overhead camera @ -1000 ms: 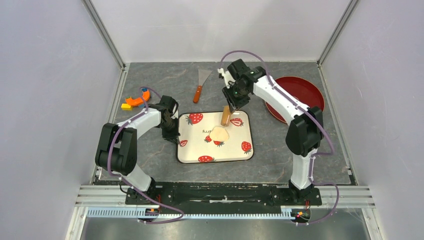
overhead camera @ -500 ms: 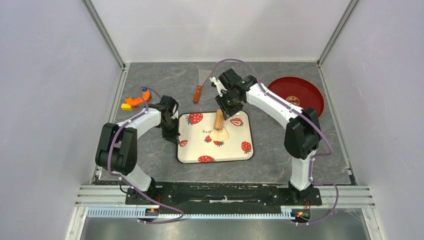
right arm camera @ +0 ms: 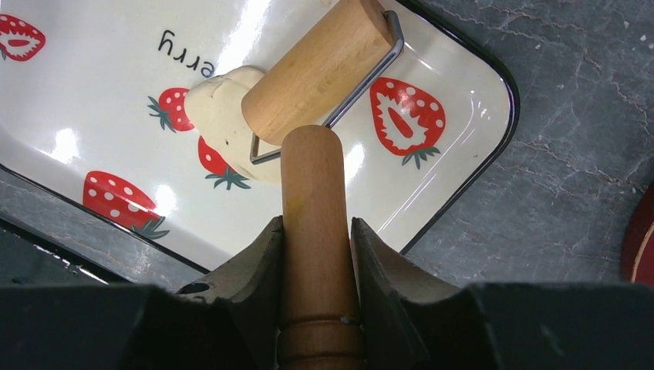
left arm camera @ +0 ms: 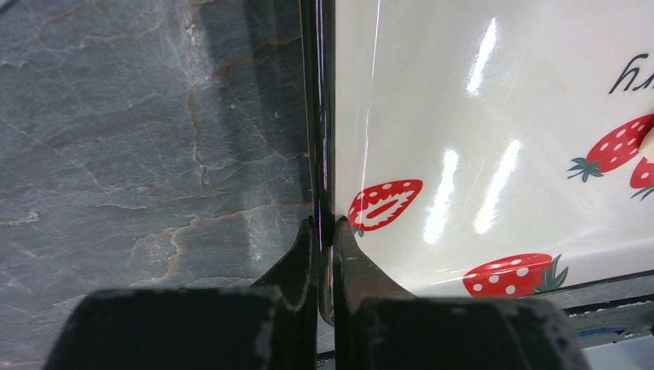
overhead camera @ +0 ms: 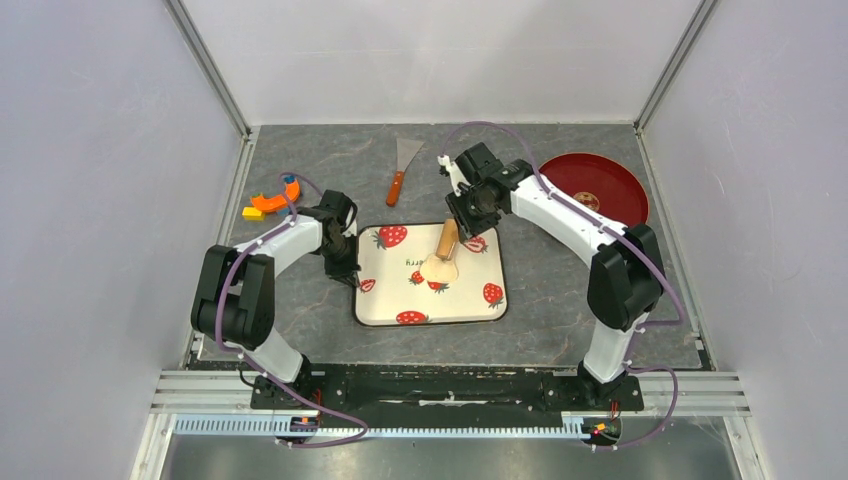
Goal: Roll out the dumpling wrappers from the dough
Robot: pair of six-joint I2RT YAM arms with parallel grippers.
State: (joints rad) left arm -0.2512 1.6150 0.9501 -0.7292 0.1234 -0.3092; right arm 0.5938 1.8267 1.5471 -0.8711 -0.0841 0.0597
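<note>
Right wrist: dough [right arm camera: 218,112] pale cream, flattened, uneven-edged, under roller [right arm camera: 318,68].

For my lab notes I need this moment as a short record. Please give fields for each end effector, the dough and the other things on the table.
left end effector: shut on the left rim of the tray
right end effector: shut on the handle of the roller
roller: its cylinder lies on the dough
dough: partly flattened, on the tray, near its middle
away from the tray: scraper, red plate, orange tool
</note>
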